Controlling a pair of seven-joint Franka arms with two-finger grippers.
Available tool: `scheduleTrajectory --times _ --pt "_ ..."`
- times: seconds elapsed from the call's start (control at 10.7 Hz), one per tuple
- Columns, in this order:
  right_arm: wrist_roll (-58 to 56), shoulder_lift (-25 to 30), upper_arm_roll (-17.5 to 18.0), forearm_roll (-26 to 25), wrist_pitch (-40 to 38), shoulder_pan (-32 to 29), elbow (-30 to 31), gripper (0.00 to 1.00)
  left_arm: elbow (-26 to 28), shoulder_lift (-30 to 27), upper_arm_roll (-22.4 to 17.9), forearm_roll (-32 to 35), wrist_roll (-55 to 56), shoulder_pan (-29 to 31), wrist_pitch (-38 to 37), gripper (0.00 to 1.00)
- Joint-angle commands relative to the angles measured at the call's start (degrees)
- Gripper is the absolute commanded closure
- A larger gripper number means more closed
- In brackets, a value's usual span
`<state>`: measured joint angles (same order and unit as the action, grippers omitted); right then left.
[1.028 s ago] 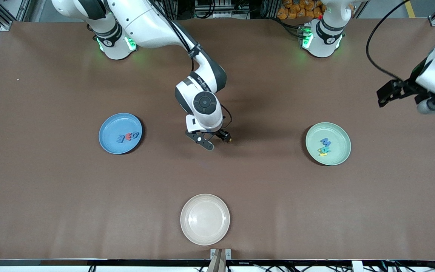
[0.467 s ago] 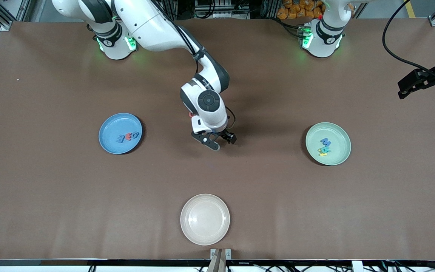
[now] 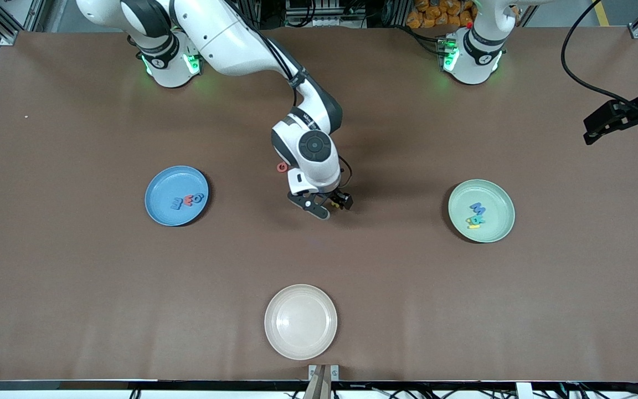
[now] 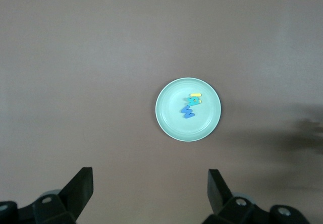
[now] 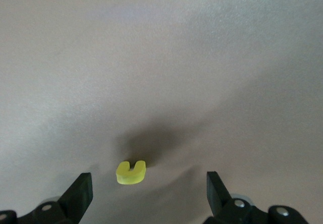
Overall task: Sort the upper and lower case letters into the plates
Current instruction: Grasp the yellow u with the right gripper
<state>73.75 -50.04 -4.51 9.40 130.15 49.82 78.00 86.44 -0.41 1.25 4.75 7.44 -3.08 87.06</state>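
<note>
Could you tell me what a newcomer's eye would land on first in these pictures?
Probably the right gripper, open and low over mid-table, with a yellow letter on the table below it. Next, the blue plate and mint green plate toward either end, each holding letters.

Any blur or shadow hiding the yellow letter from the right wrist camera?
Right wrist view: yellow letter sharp, a soft dark shadow just beside it, right gripper open. Left wrist view: mint plate clear, a blurred smear at one edge. Front view: evenly lit.
</note>
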Motion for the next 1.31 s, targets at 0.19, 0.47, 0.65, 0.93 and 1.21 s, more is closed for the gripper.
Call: scheduleTrajectory --times 0.19,0.47,0.65,0.93,1.21 --pt "2.1 -3.48 -0.76 -2.89 -2.36 1.77 -4.25 0.0 0.31 -1.09 -1.69 -0.44 -1.64 -1.31 -0.84 0.0" --pt "2.1 -4.27 -0.76 -2.89 -2.62 1.77 -5.22 0.0 0.84 -0.91 -1.16 -1.05 -1.73 -2.28 -0.84 0.0" --pt "2.1 -4.8 -0.76 -2.89 -2.62 1.77 -5.49 0.0 1.8 -0.65 -1.07 -3.07 -2.77 -2.37 -0.84 0.0" --pt "2.01 -4.8 -0.76 -2.89 -2.71 1.68 -5.4 0.07 2.86 -0.39 -1.07 -3.7 -2.96 -2.55 -0.31 0.0" --pt "2.01 -4.89 -0.76 -2.89 -2.53 1.42 -6.1 0.16 3.47 -0.04 -1.07 -3.7 -2.87 -2.9 0.75 0.0"
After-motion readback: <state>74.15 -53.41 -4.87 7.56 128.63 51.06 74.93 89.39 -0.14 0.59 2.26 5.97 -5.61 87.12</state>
